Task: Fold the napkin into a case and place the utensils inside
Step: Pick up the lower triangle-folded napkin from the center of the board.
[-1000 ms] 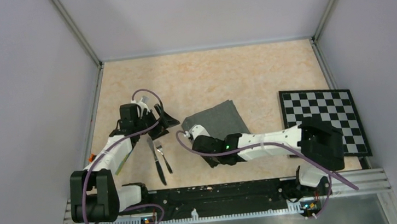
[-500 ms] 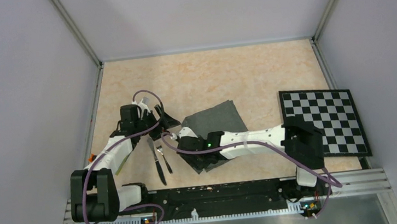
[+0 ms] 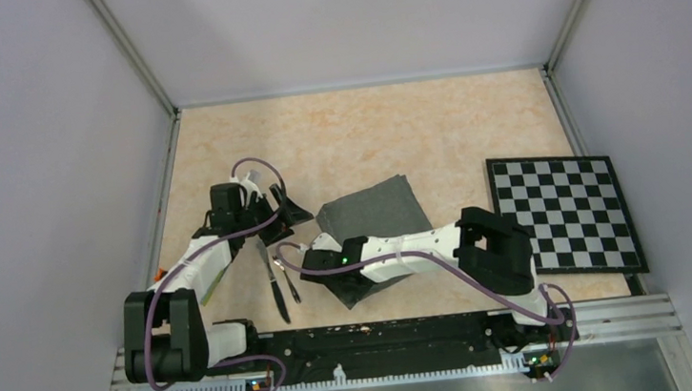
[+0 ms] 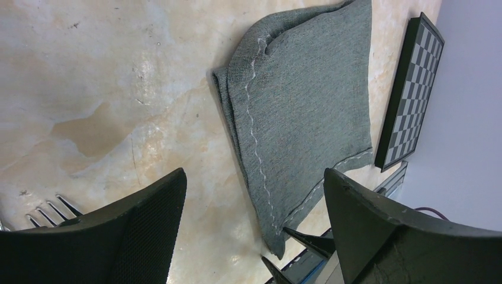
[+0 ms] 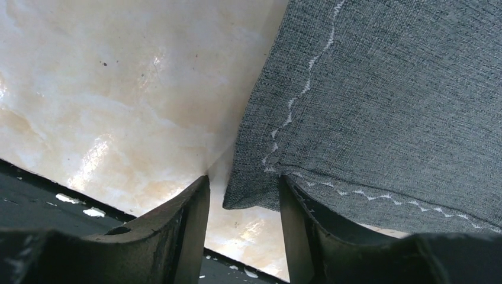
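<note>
Top camera: high, facing down, whole tabletop [image 3: 364, 127]. Wrist cameras: close, low; all three share the napkin [image 4: 308, 118].

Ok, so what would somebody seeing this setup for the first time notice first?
Probably the dark grey napkin, folded over in the middle of the table, with the right arm stretched across its near part and the right gripper open at a near corner of it. Next come the black-and-white checkered board at the right, and the knife and fork lying side by side left of the cloth.
</note>
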You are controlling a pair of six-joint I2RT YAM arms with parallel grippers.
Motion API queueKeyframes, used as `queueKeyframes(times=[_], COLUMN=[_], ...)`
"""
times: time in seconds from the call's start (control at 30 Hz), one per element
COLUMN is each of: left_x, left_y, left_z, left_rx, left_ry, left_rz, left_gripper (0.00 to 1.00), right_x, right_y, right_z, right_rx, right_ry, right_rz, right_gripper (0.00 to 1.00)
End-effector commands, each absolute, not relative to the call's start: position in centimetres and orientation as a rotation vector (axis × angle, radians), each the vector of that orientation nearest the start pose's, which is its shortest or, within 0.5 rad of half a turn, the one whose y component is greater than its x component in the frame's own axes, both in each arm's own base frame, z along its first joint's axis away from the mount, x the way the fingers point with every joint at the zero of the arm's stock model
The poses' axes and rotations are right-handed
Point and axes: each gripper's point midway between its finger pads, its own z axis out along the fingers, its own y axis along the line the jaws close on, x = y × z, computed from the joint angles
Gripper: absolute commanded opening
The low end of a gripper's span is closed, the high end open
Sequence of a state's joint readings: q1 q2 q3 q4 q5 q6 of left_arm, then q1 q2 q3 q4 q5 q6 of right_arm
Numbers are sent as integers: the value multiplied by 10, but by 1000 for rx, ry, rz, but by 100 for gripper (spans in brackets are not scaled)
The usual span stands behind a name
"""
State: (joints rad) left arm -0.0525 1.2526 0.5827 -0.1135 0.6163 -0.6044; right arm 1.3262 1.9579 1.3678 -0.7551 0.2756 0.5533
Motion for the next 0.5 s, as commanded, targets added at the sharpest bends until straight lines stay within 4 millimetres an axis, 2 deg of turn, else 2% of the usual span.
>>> queueKeyframes(times=[0.0,0.17,0.23,0.33,0.47], left_x=[287,286,286,286,284], left_y=[-132,-132,-132,-131,-130], left_z=[93,92,92,89,83], left_rx=[-310,-314,-314,-327,-352], left_ry=[2346,2344,2344,2348,2359], left_rz=[-1028,-1030,-1026,-1021,-1022], left_gripper=[90,90,90,90,91], right_x=[116,117,124,134,143], right_y=[367,352,342,326,325], right_z=[13,-7,-13,-19,-13], right_rx=[-999,-998,-991,-976,-964], right_ry=[2604,2605,2584,2537,2473], right_rz=[43,-32,-114,-236,-262], right_gripper=[48,46,38,21,4])
